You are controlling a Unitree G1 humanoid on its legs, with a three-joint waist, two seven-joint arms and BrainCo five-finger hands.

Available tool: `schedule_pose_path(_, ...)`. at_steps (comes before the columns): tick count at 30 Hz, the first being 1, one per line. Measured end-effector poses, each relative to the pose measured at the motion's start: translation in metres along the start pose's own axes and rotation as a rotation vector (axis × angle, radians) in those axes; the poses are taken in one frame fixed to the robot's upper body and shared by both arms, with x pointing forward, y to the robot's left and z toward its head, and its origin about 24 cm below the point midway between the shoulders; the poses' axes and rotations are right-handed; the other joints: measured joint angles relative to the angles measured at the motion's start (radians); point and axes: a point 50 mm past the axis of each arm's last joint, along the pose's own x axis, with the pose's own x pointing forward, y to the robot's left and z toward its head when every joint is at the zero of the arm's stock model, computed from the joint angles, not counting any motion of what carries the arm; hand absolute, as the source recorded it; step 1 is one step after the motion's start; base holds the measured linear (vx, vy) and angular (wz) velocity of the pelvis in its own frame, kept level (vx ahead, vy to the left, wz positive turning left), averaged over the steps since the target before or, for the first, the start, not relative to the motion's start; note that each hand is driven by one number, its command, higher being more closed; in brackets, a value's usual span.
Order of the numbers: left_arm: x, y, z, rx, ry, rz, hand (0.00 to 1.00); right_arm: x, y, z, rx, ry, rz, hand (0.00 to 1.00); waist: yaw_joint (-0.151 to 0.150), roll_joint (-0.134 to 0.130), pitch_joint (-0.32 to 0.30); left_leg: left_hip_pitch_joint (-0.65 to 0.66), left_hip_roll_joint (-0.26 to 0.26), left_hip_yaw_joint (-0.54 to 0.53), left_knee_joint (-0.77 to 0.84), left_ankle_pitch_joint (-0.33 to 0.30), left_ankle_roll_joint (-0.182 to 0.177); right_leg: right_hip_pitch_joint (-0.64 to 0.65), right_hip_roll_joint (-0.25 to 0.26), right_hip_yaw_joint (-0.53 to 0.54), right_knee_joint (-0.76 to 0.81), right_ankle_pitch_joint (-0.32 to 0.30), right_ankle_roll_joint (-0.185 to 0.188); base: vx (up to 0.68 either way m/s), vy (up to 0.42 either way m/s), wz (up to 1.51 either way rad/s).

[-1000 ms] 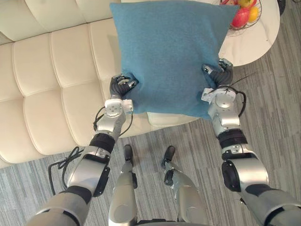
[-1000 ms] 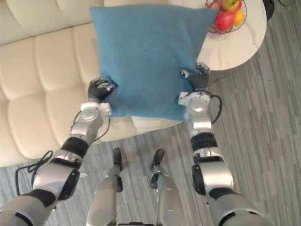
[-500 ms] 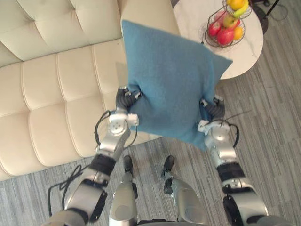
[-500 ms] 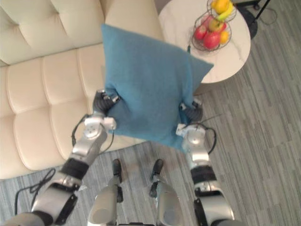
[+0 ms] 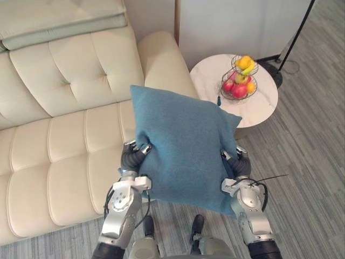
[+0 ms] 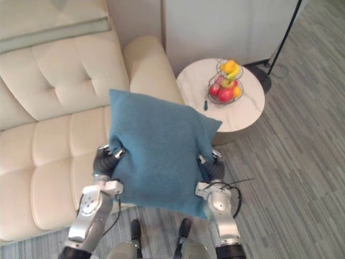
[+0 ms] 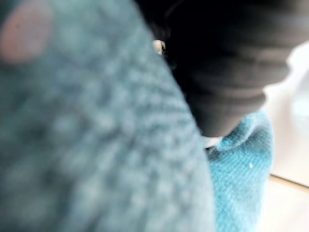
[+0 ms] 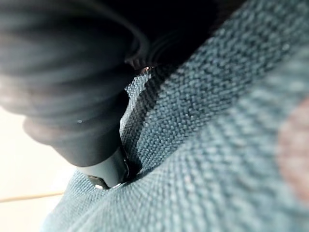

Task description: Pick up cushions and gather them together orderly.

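Note:
A square blue cushion (image 5: 186, 145) hangs in the air in front of the cream sofa (image 5: 64, 140), held upright between both hands. My left hand (image 5: 133, 157) is shut on its lower left edge, fingers curled into the cloth. My right hand (image 5: 237, 163) is shut on the lower right edge. The blue weave (image 7: 96, 145) presses against the dark cover of the left hand in the left wrist view, and the cushion cloth (image 8: 217, 125) bunches against the right hand's cover in the right wrist view.
A cream headrest runs along the top of the sofa back. The sofa's armrest (image 5: 161, 59) is behind the held cushion. To the right stands a round white side table (image 5: 237, 102) with a wire fruit basket (image 5: 240, 78); a lamp pole (image 5: 296, 32) rises beyond it.
The camera has tilted up, bringing the sofa back, wall and whole side table into view. Both hands keep their grip, and the cushion now sits lower in the picture, tilted slightly.

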Motion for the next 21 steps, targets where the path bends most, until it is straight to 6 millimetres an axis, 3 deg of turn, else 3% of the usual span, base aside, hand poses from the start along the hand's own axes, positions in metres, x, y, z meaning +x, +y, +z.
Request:
schedule_pose_path(7,-0.025,0.015,-0.018,-0.013,0.094,0.089,1.0,-0.01,0.007,-0.009,-0.059,0.029,0.041,1.0,0.017,0.023,-0.052,0.008,-0.007,-0.025,0.034,-0.015,0.002,0.05,-0.005,-0.018,-0.023,0.009,0.007,-0.02,0.014,0.1)
schedule_pose_path(12,-0.025,0.014,-0.018,-0.026,0.09,0.095,1.0,-0.004,0.008,-0.004,-0.079,0.005,0.056,1.0,0.022,0.04,-0.052,-0.102,-0.002,-0.097,0.201,-0.066,-0.001,0.072,-0.023,-0.12,-0.004,-0.001,0.007,-0.04,0.019,0.53)
schedule_pose_path(13,-0.025,0.014,-0.018,-0.03,0.09,0.098,1.0,-0.003,0.008,-0.004,-0.081,0.001,0.057,1.0,0.02,0.045,-0.055,-0.106,0.003,-0.09,0.195,-0.082,0.022,0.074,-0.027,-0.134,0.002,-0.004,0.007,-0.09,0.083,0.62)
schedule_pose_path(17,-0.021,0.006,-0.018,-0.071,0.078,0.099,1.0,0.007,0.003,0.007,-0.129,-0.05,0.062,1.0,-0.005,0.056,-0.066,-0.121,0.093,0.281,0.275,-0.136,0.098,0.072,-0.125,-0.252,0.045,-0.007,0.028,-0.04,0.2,0.85)
schedule_pose_path(18,-0.021,0.002,-0.019,-0.087,0.08,0.094,1.0,0.009,0.0,0.01,-0.144,-0.063,0.054,1.0,-0.018,0.072,-0.077,-0.119,0.13,0.358,0.297,-0.132,0.094,0.069,-0.149,-0.281,0.063,-0.007,0.05,-0.03,0.308,0.93)
schedule_pose_path(19,-0.021,0.0,-0.02,-0.094,0.082,0.092,1.0,0.01,-0.001,0.011,-0.153,-0.07,0.049,1.0,-0.027,0.083,-0.085,-0.119,0.14,0.394,0.298,-0.109,0.06,0.069,-0.158,-0.294,0.069,-0.006,0.062,-0.02,0.352,0.9)
schedule_pose_path(20,-0.02,-0.002,-0.022,-0.1,0.087,0.083,1.0,0.01,-0.002,0.01,-0.164,-0.069,0.043,1.0,-0.036,0.087,-0.095,-0.121,0.104,0.397,0.27,-0.044,0.031,0.071,-0.19,-0.316,0.078,0.007,0.088,-0.02,0.391,0.66)
schedule_pose_path(21,-0.02,0.001,-0.021,-0.08,0.086,0.077,1.0,0.01,-0.001,0.007,-0.16,-0.053,0.041,1.0,-0.037,0.067,-0.102,-0.11,0.049,0.396,0.227,-0.035,0.048,0.068,-0.233,-0.321,0.085,0.021,0.097,-0.02,0.391,0.59)
